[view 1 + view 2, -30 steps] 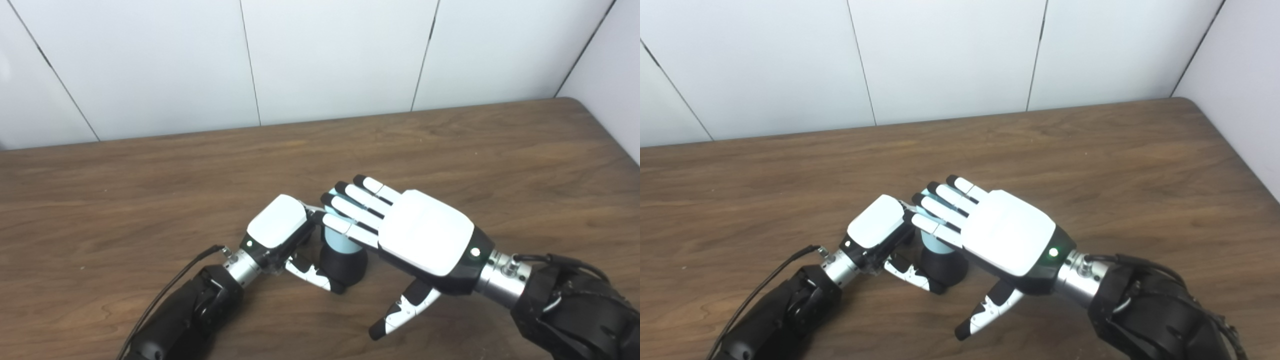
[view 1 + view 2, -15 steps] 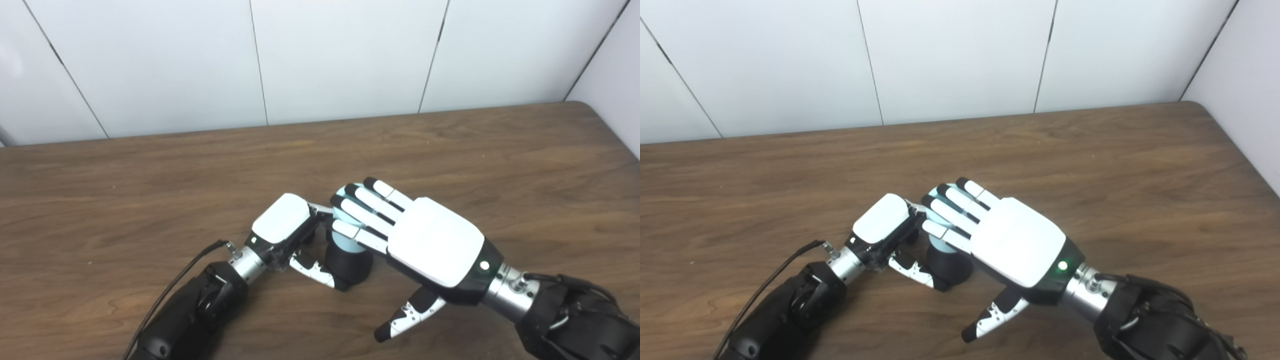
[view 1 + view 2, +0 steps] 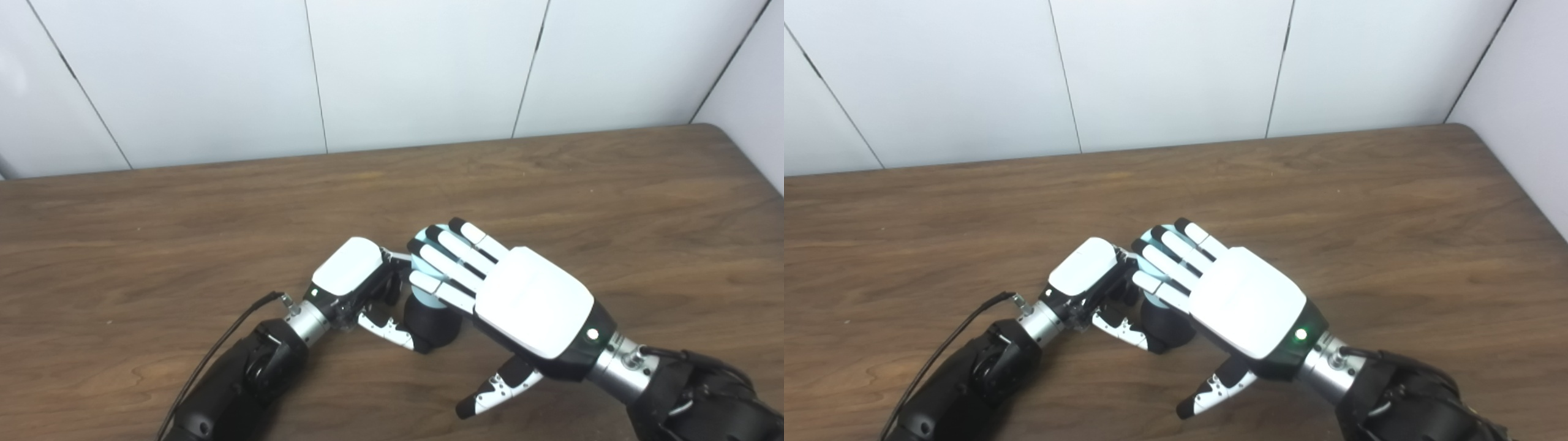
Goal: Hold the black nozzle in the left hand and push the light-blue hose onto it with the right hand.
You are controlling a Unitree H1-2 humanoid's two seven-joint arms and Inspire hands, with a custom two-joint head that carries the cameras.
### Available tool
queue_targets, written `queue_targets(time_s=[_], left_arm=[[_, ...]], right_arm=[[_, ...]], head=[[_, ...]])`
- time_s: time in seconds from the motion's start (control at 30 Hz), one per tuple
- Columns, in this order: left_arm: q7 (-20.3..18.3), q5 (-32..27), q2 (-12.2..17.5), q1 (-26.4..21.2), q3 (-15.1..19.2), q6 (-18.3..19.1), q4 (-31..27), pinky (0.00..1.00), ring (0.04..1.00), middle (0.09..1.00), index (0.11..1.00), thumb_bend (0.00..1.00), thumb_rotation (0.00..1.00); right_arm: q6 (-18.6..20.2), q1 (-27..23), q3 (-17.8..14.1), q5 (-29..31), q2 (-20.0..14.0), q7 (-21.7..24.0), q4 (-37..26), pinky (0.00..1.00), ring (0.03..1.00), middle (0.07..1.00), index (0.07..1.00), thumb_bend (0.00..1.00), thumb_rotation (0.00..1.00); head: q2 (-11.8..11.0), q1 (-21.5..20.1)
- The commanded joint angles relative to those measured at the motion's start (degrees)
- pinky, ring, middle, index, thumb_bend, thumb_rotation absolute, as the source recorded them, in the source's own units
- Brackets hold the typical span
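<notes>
Standing off to the side, going left to right: the left hand (image 3: pixel 352 278) is curled around the black nozzle (image 3: pixel 432 321), thumb hooked across the front near its base, the rest of its fingers hidden behind. The nozzle stands upright on the wooden tabletop (image 3: pixel 184 245), roughly in the middle and toward the near edge. The light-blue hose (image 3: pixel 422 269) sticks up out of its top, so it looks at least partly seated already.

Then the right hand (image 3: pixel 527 300): fingers straight and slightly spread, lying flat over the top of the hose, thumb hanging loose below and touching nothing. So it's pushing with a flat hand, not gripping.

What worries me:
- the flat fingers sit a bit off to one side, so a hard push could tip the whole thing toward the left hand instead of driving the hose down
- the left hand's hold looks low and mostly one thumb in front, so the nozzle could skid or twist on the tabletop
- the hose could slide out from under those smooth fingers

Can't tell how deep the hose is in.
</notes>
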Motion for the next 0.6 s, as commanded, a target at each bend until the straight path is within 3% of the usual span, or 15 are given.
queue_targets(time_s=[0.0, 0.2, 0.57], left_arm=[[-5.2, 0.8, 0.0, 13.2, -4.3, 3.7, 8.2, 0.09, 0.142, 0.214, 0.486, 0.52, 0.04], [-4.7, 0.7, 0.1, 13.3, -4.3, 2.9, 8.6, 0.10, 0.152, 0.225, 0.486, 0.52, 0.04], [-5.5, 0.7, 0.5, 13.3, -4.4, 3.4, 8.1, 0.10, 0.156, 0.230, 0.487, 0.52, 0.04]], right_arm=[[0.0, 2.1, 1.2, 1.2, -1.6, 5.1, 1.3, 0.97, 0.983, 0.967, 0.924, 0.78, 0.76], [1.2, 2.3, 1.7, 2.5, -1.6, 6.0, 1.5, 0.90, 0.964, 0.953, 0.915, 0.80, 0.79], [2.6, 3.5, 2.6, 3.1, -1.5, 6.6, 2.3, 0.88, 0.968, 0.960, 0.916, 0.81, 0.82]], head=[[0.1, 0.0], [0.2, 0.1], [0.2, -0.1]])
